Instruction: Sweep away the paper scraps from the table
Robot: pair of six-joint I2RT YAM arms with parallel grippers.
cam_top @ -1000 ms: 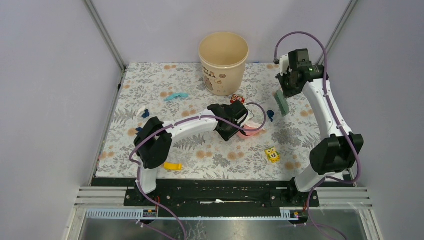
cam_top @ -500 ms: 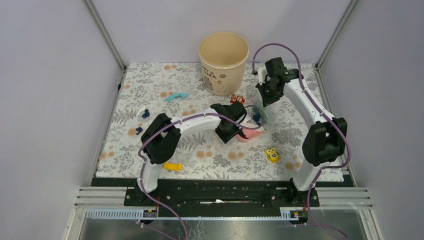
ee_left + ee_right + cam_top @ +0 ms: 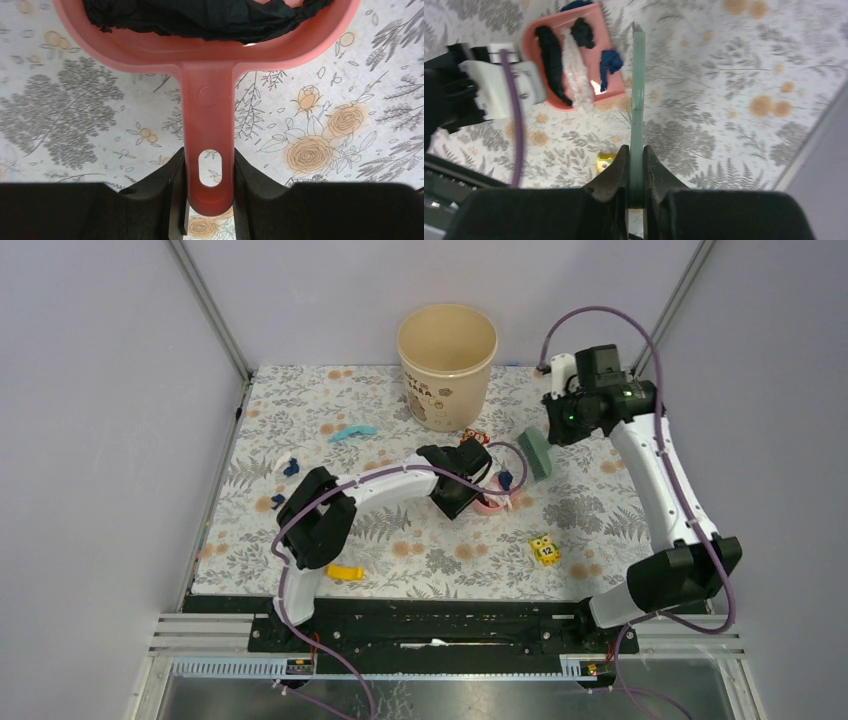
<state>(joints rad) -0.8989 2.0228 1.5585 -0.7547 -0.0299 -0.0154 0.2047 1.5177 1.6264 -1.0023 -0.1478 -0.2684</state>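
Enclosure with 3 walls in view: left wall (image 3: 100, 440), back wall (image 3: 320, 290), right wall (image 3: 780, 390), all plain pale lilac-grey, matte. 2 slanted aluminium posts at the back corners, left post (image 3: 210, 310) and right post (image 3: 677, 300). Near edge: black mounting plate (image 3: 440, 625) across the width, ribbed aluminium rails (image 3: 200, 632) at its ends, dull sheet-metal panel (image 3: 450, 695) below. Light even, diffuse; shadows soft.

Table (image 3: 600, 540): bucket (image 3: 447, 365), yellow cube (image 3: 544, 550), paper scraps (image 3: 291, 467) (navy, left side).
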